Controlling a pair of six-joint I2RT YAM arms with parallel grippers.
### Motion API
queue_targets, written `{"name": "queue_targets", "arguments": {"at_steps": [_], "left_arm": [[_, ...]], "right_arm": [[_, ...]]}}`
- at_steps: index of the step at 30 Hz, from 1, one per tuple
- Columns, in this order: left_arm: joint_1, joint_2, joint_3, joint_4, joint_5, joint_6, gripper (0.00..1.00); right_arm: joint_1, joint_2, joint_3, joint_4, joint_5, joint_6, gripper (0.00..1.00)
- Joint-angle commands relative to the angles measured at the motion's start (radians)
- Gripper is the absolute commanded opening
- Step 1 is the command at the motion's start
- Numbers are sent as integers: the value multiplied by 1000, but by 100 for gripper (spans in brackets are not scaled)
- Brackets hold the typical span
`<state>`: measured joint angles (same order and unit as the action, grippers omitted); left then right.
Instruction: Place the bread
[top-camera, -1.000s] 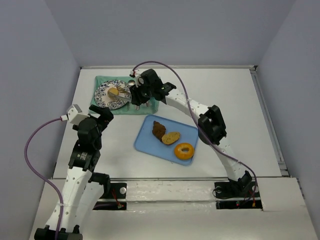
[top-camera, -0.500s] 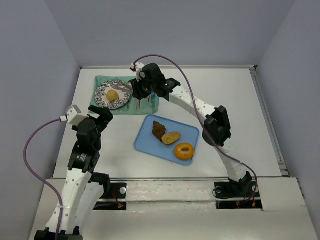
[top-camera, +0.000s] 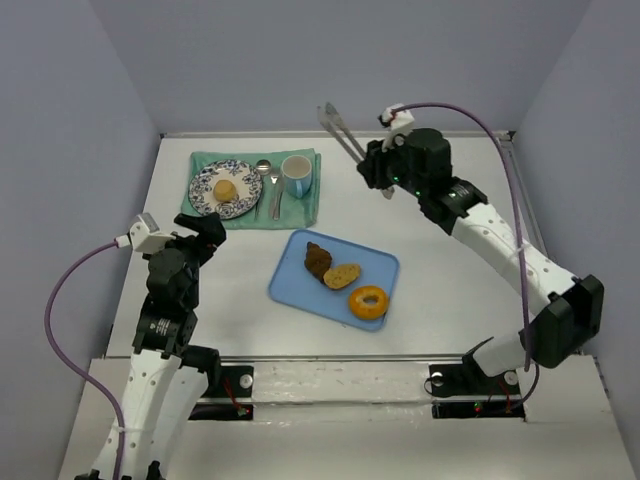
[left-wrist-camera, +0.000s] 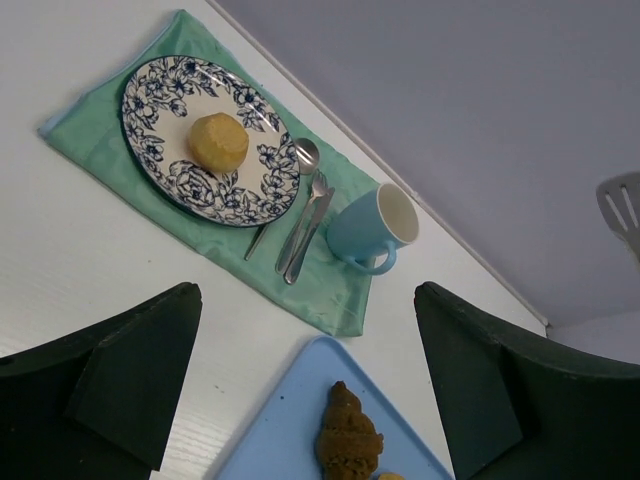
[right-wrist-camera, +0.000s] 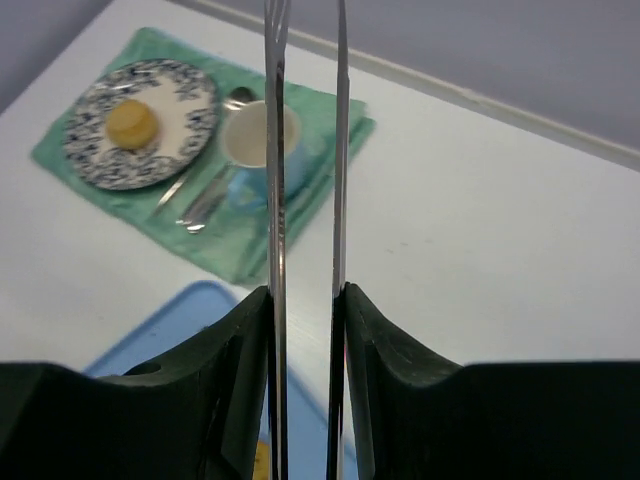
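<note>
The bread (top-camera: 226, 189) sits on the floral plate (top-camera: 203, 181) at the worktop's far-left corner, so the right end effector (right-wrist-camera: 305, 300), squeezing empty tongs (top-camera: 340, 130), should probably withdraw high, clear of the mug (top-camera: 296, 176).

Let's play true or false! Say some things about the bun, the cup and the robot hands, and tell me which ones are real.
The bread sits on the flowered plate. True.
The blue cup stands on the blue tray. False: it stands on the green cloth.
The right gripper holds metal tongs. True.
The bagel lies on the plate. False: it lies on the tray.
The left gripper is open and empty. True.
</note>
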<state>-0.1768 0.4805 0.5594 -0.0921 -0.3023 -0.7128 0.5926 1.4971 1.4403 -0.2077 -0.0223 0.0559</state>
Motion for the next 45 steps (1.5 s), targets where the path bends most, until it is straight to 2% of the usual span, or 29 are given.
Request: {"name": "queue_targets", "arguments": {"at_steps": [1,3,8,11,20,23,24,25,28,31,34,39,41,45], "left_arm": [[-1,10,-23,74,38,36,99],[-1,15,-26,77,37,47,99],[-1,10,-36,86,34,58,99],[-1,13,-44,86,32,61,99],[-1,30,-53,114,54,79,99],[-1,33,-52,117,69,84,99],[-1,32,-53,115,68,84,99],[-1,30,-53,114,68,84,99],[-1,26,-55,115,71,81,99],[-1,23,-53,114,71,79,99],[-1,26,-50,112,63,81,99],[-1,32,-49,98,-1,79,99],[-1,44,-44,94,-29,76,99],[-1,59,-26,65,-43,75,99]], "right_arm": [[-178,-118,-272,165,-63,-45,38],[-281,-136,-320,172,-163,-120,37],[-395,-95,-434,180,-301,-301,38],[-485,-12,-420,189,-457,-231,41],[-496,153,-437,189,-498,-310,55],[-496,166,-448,188,-527,-329,73],[-496,170,-446,182,-525,-329,89],[-496,169,-445,180,-519,-320,98],[-496,114,-449,180,-467,-289,100],[-496,2,-477,195,-348,-246,100],[-496,-108,-512,243,-155,-121,100],[-496,-406,-609,222,167,148,100],[-496,-539,-694,214,203,249,100],[-496,-705,-804,174,217,389,100]]}}
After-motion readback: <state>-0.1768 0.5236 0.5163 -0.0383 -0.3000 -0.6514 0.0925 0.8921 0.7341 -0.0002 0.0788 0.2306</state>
